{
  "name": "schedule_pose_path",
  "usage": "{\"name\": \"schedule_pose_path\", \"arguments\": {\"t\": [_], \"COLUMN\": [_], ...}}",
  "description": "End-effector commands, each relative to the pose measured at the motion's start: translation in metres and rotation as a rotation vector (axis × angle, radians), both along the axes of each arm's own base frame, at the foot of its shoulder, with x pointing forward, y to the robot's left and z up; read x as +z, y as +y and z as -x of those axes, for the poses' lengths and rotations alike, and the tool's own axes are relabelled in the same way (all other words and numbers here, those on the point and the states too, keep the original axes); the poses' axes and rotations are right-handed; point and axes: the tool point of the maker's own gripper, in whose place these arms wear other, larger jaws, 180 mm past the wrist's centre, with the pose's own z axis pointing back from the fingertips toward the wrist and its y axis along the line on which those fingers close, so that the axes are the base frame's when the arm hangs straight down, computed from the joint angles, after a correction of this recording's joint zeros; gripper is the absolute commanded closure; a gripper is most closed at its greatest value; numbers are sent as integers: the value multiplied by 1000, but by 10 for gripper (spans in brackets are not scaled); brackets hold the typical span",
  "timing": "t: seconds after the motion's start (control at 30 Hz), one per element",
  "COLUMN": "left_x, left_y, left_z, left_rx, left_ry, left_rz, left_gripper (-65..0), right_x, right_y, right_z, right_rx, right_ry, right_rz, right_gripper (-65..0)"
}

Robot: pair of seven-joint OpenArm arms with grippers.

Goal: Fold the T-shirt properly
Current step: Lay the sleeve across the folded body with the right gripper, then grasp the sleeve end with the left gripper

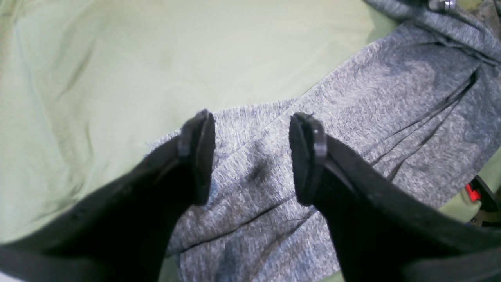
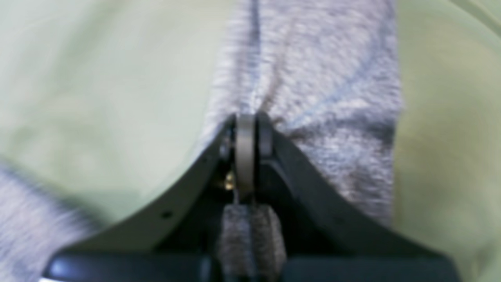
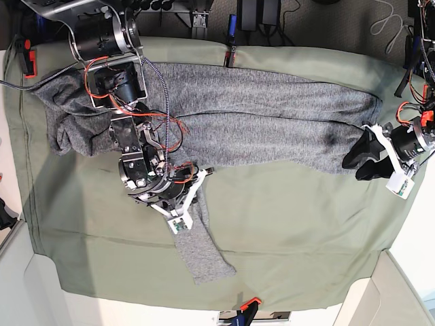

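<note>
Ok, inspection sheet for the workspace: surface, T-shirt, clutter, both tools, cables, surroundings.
Surface: pale green cloth, some wrinkles.
T-shirt: grey shirt spread along the far side, creased lengthwise, bunched at the base view's left; one strip extends toward the near edge.
Clutter: nothing seen.
Left tool: open, over the shirt's end, no fabric gripped.
Right tool: jaws closed with shirt fabric between and around them.
Cables: orange wires loop along the right arm; white cable beyond the cloth's far corner.
Surroundings: red-and-black clamps at the cloth's edges, one at the near edge.
</note>
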Motion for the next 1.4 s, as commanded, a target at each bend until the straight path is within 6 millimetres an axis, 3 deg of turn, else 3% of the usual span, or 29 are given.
{"name": "schedule_pose_path", "arguments": {"t": [0.0, 0.17, 0.33, 0.47, 0.53, 0.6, 0.63, 0.73, 0.83, 0.97, 1.03, 1.17, 1.37], "left_x": [19, 20, 20, 25, 27, 29, 29, 30, 34, 33, 23, -9, -42], "left_y": [2, 2, 1, 0, -1, -2, -2, -7, -17, -25, -33, -68, -112], "left_z": [-8, -9, -9, -11, -12, -13, -13, -14, -24, -54, -69, -98, -147], "left_rx": [-8, -8, -8, -7, -6, -5, -5, -3, 1, 49, 67, 44, 53], "left_ry": [-57, -60, -61, -82, -95, -103, -104, -112, -150, -209, -201, -127, -69], "left_rz": [5, 5, 8, 24, 32, 44, 50, 77, 97, 64, 64, 116, 170], "left_gripper": [-335, -335, -335, -335, -335, -335, -335, -335, -335, -335, -335, -335, -335], "right_x": [36, 70, 80, 78, 75, 73, 73, 83, 105, 119, 117, 106, 77], "right_y": [29, 73, 101, 110, 111, 111, 110, 102, 78, 23, -7, -67, -146], "right_z": [-11, 11, 50, 75, 81, 84, 86, 84, 72, 53, 48, 46, 65], "right_rx": [53, 210, 321, 347, 342, 335, 333, 302, 227, 96, 33, -92, -241], "right_ry": [-75, -86, -111, -111, -95, -84, -86, -107, -162, -171, -152, -129, -78], "right_rz": [-90, -225, -214, -237, -256, -268, -271, -284, -296, -257, -248, -272, -240], "right_gripper": [0, 0, 0, -10, -213, -363, -393, -396, -396, -396, -396, -396, -396]}}
